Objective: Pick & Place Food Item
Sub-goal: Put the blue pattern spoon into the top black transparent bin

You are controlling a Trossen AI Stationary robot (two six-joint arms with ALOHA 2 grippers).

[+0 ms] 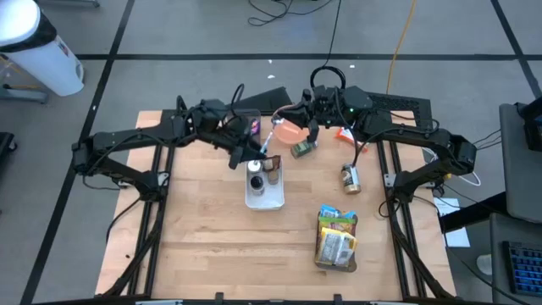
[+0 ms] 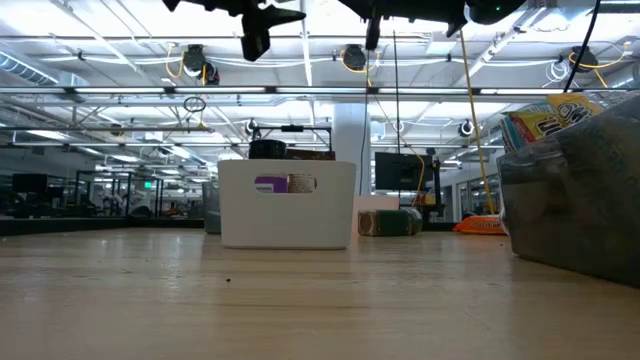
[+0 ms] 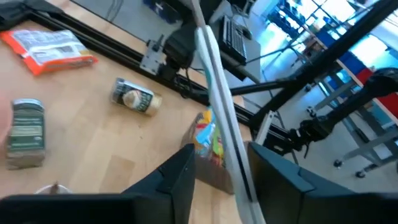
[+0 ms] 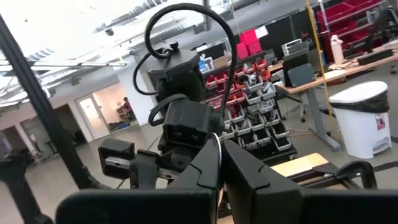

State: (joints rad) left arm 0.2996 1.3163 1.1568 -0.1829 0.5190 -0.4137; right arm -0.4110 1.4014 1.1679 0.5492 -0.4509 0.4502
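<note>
A robotics workshop — parts-bin racks [image 4: 258, 118], workbenches [image 4: 348, 71], open ceiling lights [image 2: 190, 62].

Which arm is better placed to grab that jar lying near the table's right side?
Right, probably. The jar lies on that arm's side, nearer the right gripper; the left gripper hangs over the white bin.

Seen from above, the near half of the wooden worktop [image 1: 203, 246] lies bare on the left and centre, giving open passage. At centre stands a white bin [image 1: 264, 191], with the left pincer [image 1: 251, 158] directly over its far end. A snack bag [image 1: 336, 239] blocks the near right. A jar [image 1: 351, 178] and a green can [image 1: 303, 149] lie right of the bin, with gaps between them.
</note>
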